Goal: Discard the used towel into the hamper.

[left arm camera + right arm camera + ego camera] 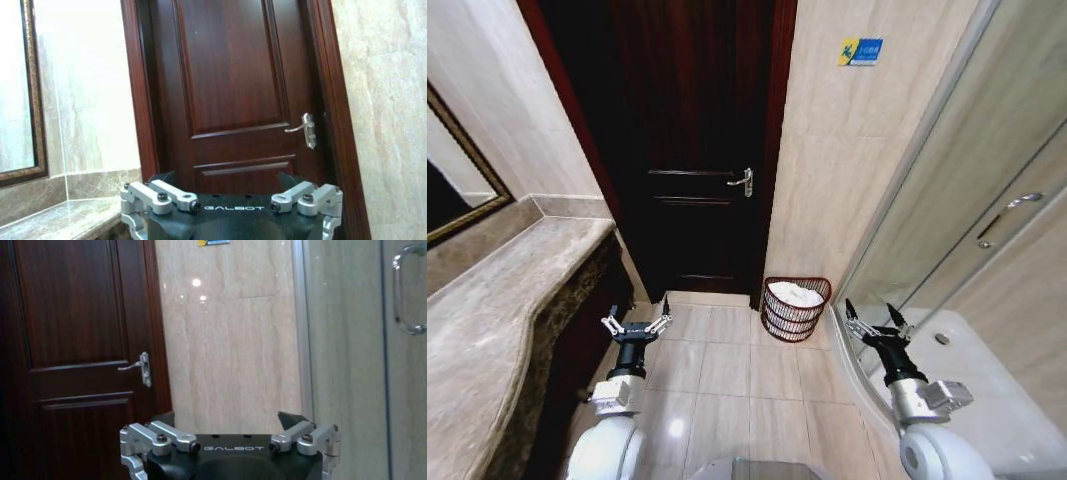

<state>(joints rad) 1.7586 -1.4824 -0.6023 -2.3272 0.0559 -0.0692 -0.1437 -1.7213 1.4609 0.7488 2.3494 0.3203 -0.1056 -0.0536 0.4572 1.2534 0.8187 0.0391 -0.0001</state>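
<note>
Standing on the pale tiled floor [727, 370] against the marble wall beside the dark wooden door [687, 150], the small round reddish-brown wire hamper [795, 310] is already holding a white towel [795, 294]. It is sitting ahead between both arms, nearer the right gripper [874, 322]; that and the left gripper [635, 326] are both hanging spread and empty.

White towel [796, 294] inside the hamper [795, 318] by the door [687, 150]; both end effectors spread wide, empty.
</note>
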